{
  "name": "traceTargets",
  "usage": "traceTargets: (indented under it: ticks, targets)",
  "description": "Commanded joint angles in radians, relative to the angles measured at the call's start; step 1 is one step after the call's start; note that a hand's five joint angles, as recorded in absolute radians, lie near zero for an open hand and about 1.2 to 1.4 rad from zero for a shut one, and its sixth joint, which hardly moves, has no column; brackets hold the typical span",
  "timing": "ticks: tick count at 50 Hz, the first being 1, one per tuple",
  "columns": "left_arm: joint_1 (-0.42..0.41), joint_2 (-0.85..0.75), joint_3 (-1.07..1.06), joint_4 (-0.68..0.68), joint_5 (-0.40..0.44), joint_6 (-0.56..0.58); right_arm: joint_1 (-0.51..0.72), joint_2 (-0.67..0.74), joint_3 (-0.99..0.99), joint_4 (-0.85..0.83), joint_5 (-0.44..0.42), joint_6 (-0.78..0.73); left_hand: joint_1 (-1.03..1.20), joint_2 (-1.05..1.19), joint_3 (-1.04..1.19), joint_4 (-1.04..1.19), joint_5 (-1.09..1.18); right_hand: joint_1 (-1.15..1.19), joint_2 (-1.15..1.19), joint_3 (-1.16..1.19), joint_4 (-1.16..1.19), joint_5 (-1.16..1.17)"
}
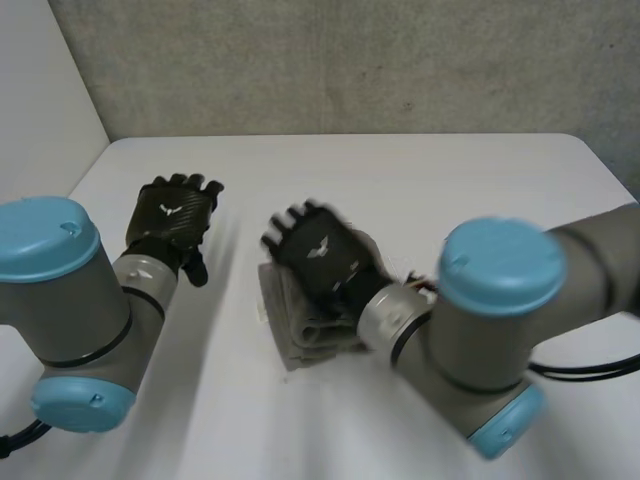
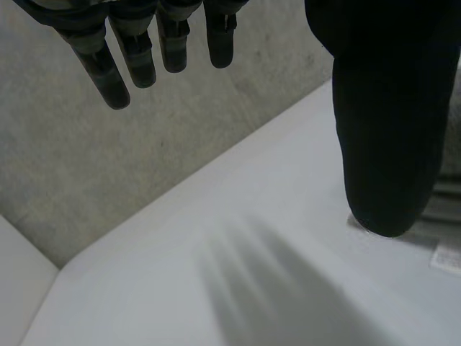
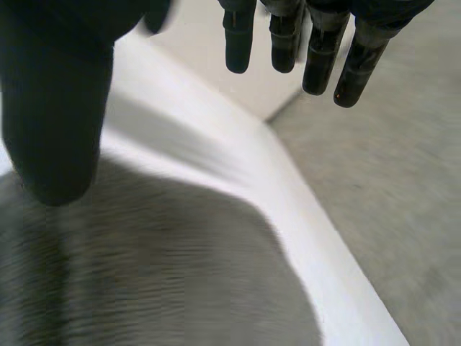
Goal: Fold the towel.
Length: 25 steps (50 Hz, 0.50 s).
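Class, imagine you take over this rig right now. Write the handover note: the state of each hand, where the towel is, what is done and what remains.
Left hand: open, fingers straight, holding nothing, over the bare table to the left of the towel.
Right hand: open, fingers straight, palm over the towel and not gripping it. Whether it touches the towel cannot be told.
Towel: grey, in a compact layered bundle near the middle of the table, under the right hand.
Done: it looks folded, with layers showing at its near edge.
Left: probably judge whether another fold or a press flat is needed, then clear both hands.
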Motion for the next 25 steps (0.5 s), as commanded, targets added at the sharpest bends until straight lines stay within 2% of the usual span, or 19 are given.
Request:
traceTargets:
  ticks: [1, 3, 6, 10, 12, 17, 25]
  targets:
    - [-0.09, 0.001, 0.088, 0.002, 0.001, -0.039, -0.109, -0.097, -0.006, 0.084, -0.008, 0.375, 0.024, 0.034, 0.035, 0.033, -0.002, -0.035, -0.049, -0.038, -0.058, -0.058]
    - [-0.108, -0.002, 0.111, 0.0, 0.001, -0.059, -0.165, -0.1, -0.024, 0.182, -0.019, 0.468, 0.027, 0.037, 0.038, 0.036, 0.001, -0.035, -0.049, -0.038, -0.058, -0.058]
    - [-0.151, -0.014, 0.149, -0.009, 0.007, -0.102, -0.201, -0.095, -0.044, 0.256, -0.038, 0.514, 0.039, 0.049, 0.05, 0.047, 0.013, -0.035, -0.049, -0.038, -0.058, -0.058]
    - [-0.188, -0.039, 0.191, -0.034, 0.033, -0.148, -0.231, -0.081, -0.058, 0.287, -0.057, 0.516, 0.039, 0.049, 0.05, 0.048, 0.013, -0.035, -0.049, -0.038, -0.058, -0.058]
    - [-0.223, -0.1, 0.238, -0.078, 0.07, -0.199, -0.248, -0.07, -0.064, 0.287, -0.065, 0.516, 0.039, 0.049, 0.05, 0.048, 0.013, -0.035, -0.049, -0.038, -0.058, -0.058]
    - [-0.236, -0.209, 0.306, -0.155, 0.085, -0.257, -0.264, -0.006, -0.101, 0.29, -0.077, 0.517, 0.036, 0.046, 0.047, 0.045, 0.01, -0.035, -0.049, -0.038, -0.058, -0.058]
    - [-0.211, -0.31, 0.32, -0.201, 0.064, -0.276, -0.264, 0.126, -0.158, 0.294, -0.084, 0.511, 0.036, 0.046, 0.047, 0.045, 0.01, -0.035, -0.049, -0.038, -0.058, -0.058]
